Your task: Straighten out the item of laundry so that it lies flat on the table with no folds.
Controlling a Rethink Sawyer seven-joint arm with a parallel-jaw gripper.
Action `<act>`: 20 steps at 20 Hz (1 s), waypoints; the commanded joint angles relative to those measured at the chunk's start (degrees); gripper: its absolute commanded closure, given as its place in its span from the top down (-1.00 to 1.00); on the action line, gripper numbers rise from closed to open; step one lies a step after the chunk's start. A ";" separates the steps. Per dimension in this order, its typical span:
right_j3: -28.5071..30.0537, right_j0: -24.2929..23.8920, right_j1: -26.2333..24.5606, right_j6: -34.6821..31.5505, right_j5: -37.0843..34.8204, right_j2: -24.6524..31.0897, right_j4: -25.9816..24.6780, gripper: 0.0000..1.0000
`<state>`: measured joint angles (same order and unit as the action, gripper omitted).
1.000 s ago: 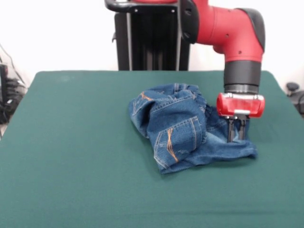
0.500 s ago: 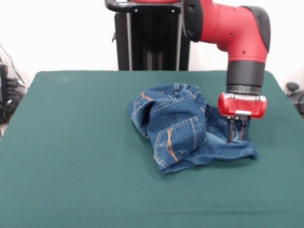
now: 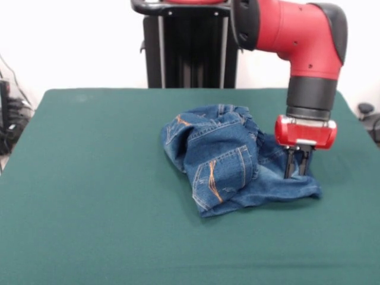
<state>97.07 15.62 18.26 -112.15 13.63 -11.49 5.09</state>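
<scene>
crumpled denim jeans (image 3: 228,160), felt table (image 3: 89,196), fingers (image 3: 297,173) touching.

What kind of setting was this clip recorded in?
Most likely a robotics lab bench, not a home: a red Sawyer arm on a black pedestal, a bare green felt table against a plain white wall, and only crumpled jeans under the gripper.

Jeans (image 3: 228,163): small blue denim pair, orange-tan stitching, bunched in a crumpled heap, not flat. One section with a back pocket is folded over on top, its seams running diagonally; a flatter layer spreads out toward picture right. Heap sits right of centre on the dark green counter (image 3: 95,196), clear of all edges.
</scene>
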 commanded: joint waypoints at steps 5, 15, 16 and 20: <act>-4.86 0.72 -0.33 -3.97 -16.26 3.51 1.11 -1.00; -5.68 0.05 3.88 -2.91 -30.13 2.56 -0.11 -1.00; -5.78 -0.61 4.41 -2.40 -31.34 2.82 -0.54 -1.00; -6.29 -0.72 6.09 -2.05 -36.01 2.43 -1.31 -1.00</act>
<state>93.34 15.00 23.44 -112.15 -9.49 -11.59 5.06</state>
